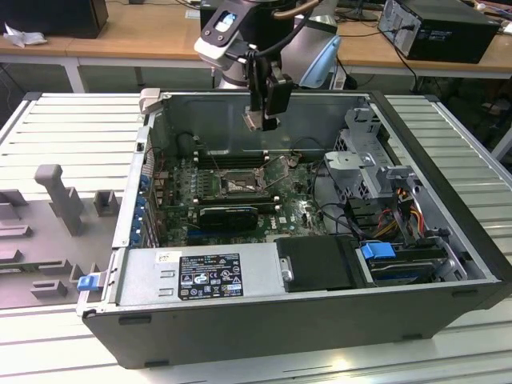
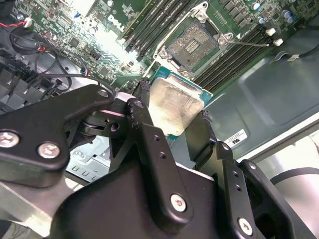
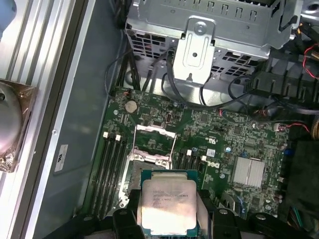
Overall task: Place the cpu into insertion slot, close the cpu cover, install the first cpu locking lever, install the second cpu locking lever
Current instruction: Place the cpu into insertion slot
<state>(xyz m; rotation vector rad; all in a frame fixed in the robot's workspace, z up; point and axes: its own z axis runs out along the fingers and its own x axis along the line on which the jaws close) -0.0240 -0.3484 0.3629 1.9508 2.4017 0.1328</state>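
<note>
Pale silvery square cpu [image 3: 168,206] being held flat in the gripper [image 2: 173,117], hanging well above the dark, uncovered insertion slot [image 2: 195,45], silvery windowed cpu cover [image 3: 155,129] lying flipped open beside it

Bright even light, white glare on the cpu [image 2: 174,105] top

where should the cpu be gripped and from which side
Take the cpu by two opposite edges, coming from above its flat metal top, as the gripper holds it. It is a thin flat square, so an edge pinch leaves the underside free for the insertion slot.
</note>
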